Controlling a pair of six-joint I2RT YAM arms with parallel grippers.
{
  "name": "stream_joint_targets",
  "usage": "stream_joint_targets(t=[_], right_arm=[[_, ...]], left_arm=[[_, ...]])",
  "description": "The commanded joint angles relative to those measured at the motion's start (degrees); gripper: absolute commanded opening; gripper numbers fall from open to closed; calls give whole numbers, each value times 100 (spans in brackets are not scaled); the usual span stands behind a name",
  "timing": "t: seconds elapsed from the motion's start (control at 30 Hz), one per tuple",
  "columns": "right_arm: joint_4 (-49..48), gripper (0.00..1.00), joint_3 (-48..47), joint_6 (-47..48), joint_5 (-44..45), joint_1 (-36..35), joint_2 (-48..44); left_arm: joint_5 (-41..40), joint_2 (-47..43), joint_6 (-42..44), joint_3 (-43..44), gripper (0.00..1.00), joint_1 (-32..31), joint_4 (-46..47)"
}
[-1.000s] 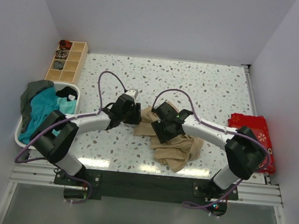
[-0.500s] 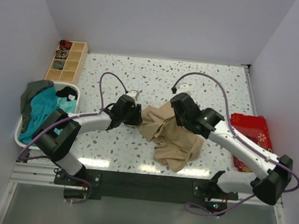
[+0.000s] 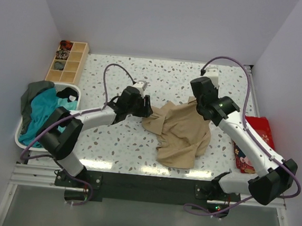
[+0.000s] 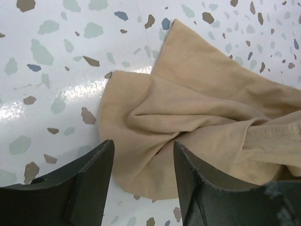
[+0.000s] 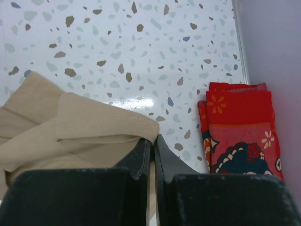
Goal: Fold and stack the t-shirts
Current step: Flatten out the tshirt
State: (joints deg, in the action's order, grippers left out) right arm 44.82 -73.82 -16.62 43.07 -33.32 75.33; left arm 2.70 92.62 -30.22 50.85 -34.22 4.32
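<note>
One sandy-beige t-shirt lay crumpled on the surface, its hem clamped between the right fingers. The left fingers stood apart above its other edge, gripping nothing. Pulling from one side only could drag the cloth bunched, or slip it from that thin pinch.

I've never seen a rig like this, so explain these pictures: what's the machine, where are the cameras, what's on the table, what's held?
Two robot arms stand at the near edge of a table. One picture looks down from above; the other two come from a camera on each wrist. A beige t-shirt lies crumpled mid-table. The right end effector is shut, pinching its hem; the left end effector is open over its other edge. A white basket on the left holds more shirts; a red cloth lies on the right.
</note>
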Motion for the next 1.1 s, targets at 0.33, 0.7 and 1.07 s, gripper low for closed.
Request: stream_joint_targets(t=[0.33,0.7,1.07], right_arm=[[-219,0,-387,203,211,62,-282],[-236,2,-221,142,-88,107,-264],[-210,4,-106,45,-326,98,-256]], left_arm=[[468,590,60,-198,61,-612,992],[-417,362,51,-322,62,-1517,1475],[-2124,784,358,513,64,-2212,1141]])
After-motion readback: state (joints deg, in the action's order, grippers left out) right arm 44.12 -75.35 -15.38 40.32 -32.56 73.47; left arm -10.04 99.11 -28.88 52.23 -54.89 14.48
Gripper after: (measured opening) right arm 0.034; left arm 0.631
